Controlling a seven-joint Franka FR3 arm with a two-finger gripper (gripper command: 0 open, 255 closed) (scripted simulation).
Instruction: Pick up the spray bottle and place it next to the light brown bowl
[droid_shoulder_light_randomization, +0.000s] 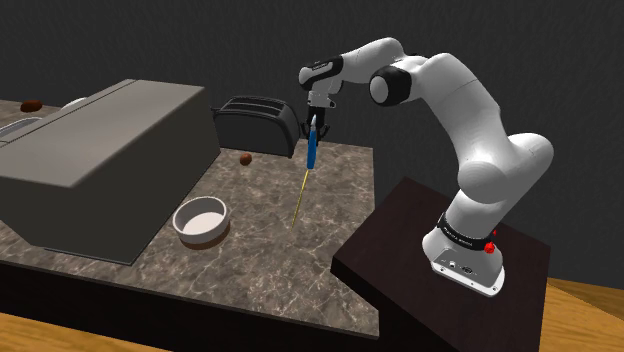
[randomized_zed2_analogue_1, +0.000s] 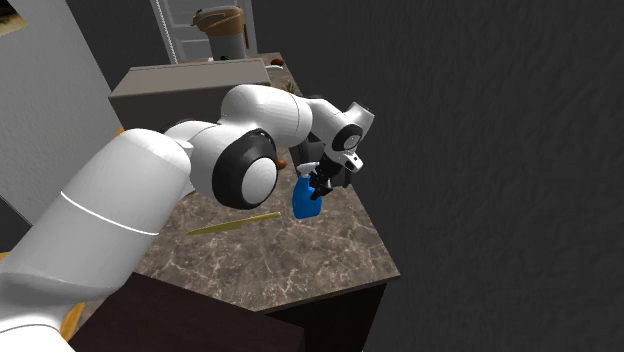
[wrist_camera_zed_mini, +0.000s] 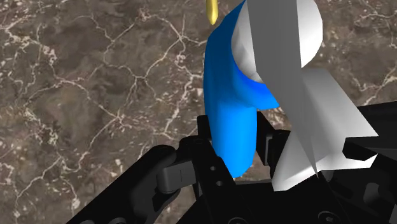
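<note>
Blue spray bottle (wrist_camera_zed_mini: 226, 121), smooth curved body with angular white head, is clamped between the fingers of the black gripper (droid_shoulder_light_randomization: 315, 127). It is held hanging above the brown, white-veined marble countertop (droid_shoulder_light_randomization: 335, 215). The round, pale bowl (droid_shoulder_light_randomization: 201, 221) is seen on the counter, well apart from the bottle. A thin yellow stick (droid_shoulder_light_randomization: 300, 195) is noted lying below the bottle.

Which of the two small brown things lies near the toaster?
The brown thing right beside the toaster; the other brown thing lies far off, at the shoulder view's left edge.
</note>
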